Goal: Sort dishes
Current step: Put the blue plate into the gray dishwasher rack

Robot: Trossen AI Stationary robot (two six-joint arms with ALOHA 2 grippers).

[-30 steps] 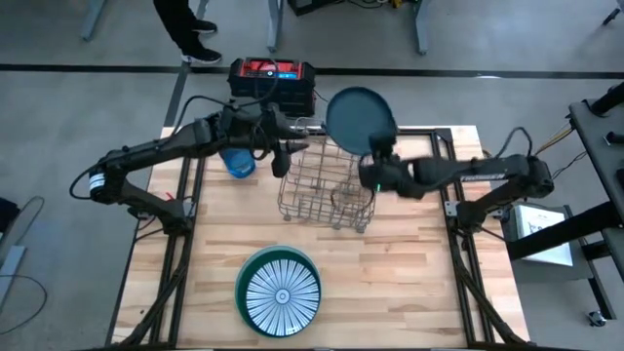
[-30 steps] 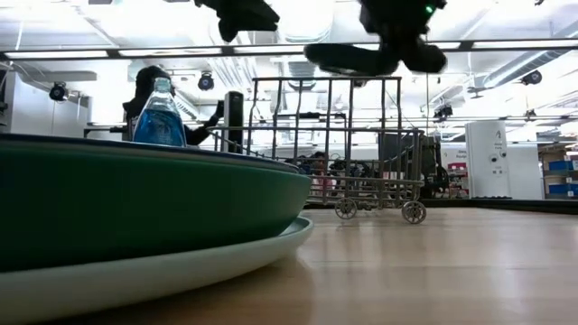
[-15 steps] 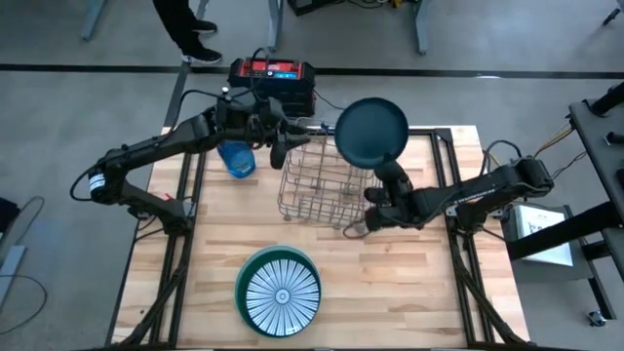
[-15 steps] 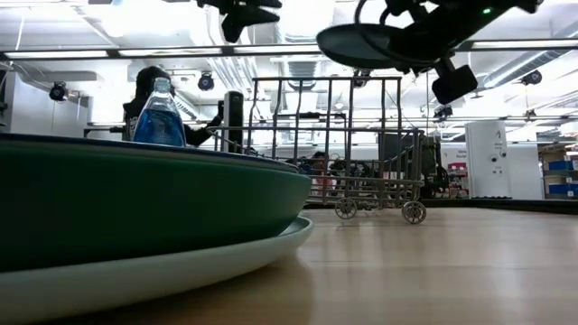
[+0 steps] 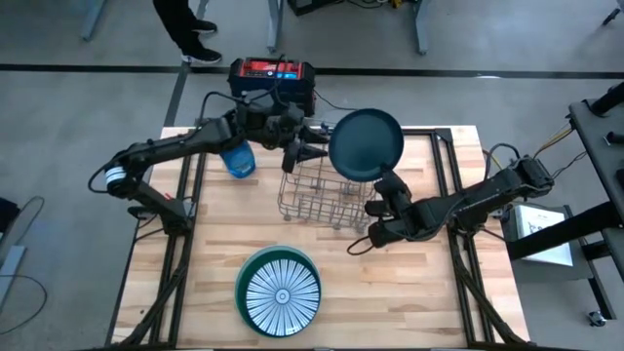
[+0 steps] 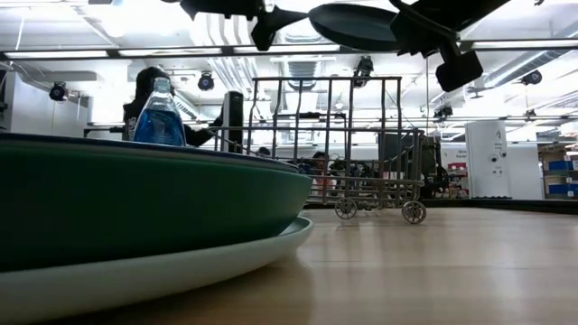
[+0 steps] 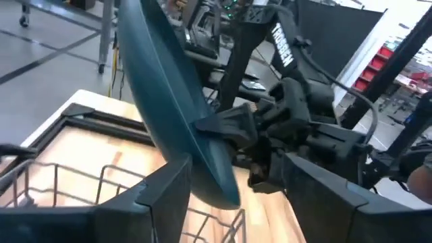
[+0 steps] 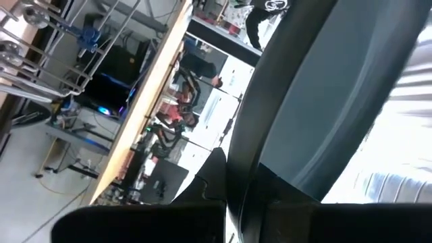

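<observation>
— Why are the stacked dishes [image 5: 281, 291] at the worktop's [image 5: 409, 292] near edge?

— Probably waiting their turn. Farther back, the right pincer [image 5: 382, 185] is clamped on the dark teal plate's [image 5: 366, 144] rim, holding it above the wire rack [image 5: 317, 193].

— And the left pincer [image 5: 310, 144]?

— Its fingers [image 7: 162, 202] are spread, just short of the plate's edge, apparently to take it over.

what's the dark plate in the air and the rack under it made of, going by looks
Dark teal plate: probably glazed ceramic or melamine; smooth, even colour with a soft sheen, which one is unclear. Rack: thin metal wire, bare grey, an open grid with small wheels in the low view.
</observation>
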